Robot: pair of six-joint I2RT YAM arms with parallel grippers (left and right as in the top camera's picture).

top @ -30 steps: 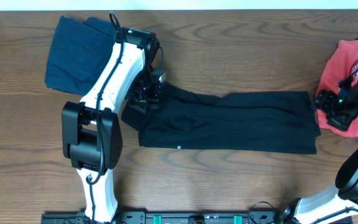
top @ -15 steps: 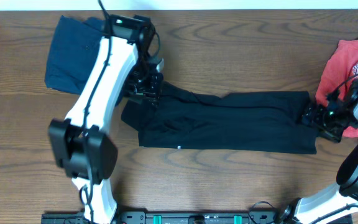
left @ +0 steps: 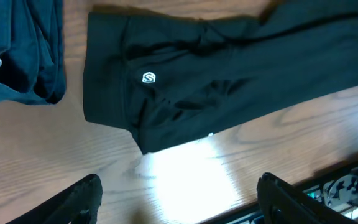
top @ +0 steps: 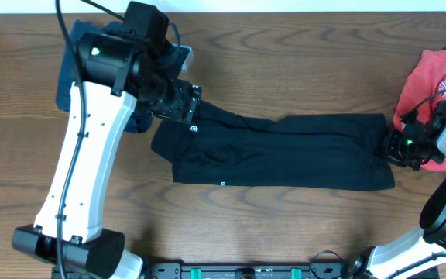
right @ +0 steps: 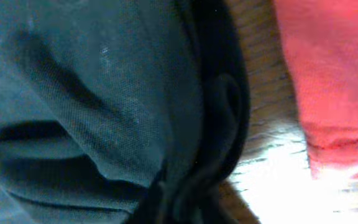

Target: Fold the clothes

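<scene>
The black T-shirt lies in a long folded strip across the table's middle, a small white logo near its left end. My left gripper hovers above that left end, open with nothing between its fingers. My right gripper is at the strip's right edge, shut on a bunched fold of the black T-shirt. A navy garment lies at the back left. The coral-red lettered T-shirt lies at the far right, just beyond the right gripper.
The left arm's white links span the table's left side. A black rail with green parts runs along the front edge. Bare wood shows behind the black strip and in front of it.
My left gripper has opened and risen off the black T-shirt's left end, the arm swinging back and left. My right gripper moved left onto the right edge and shut on it.
</scene>
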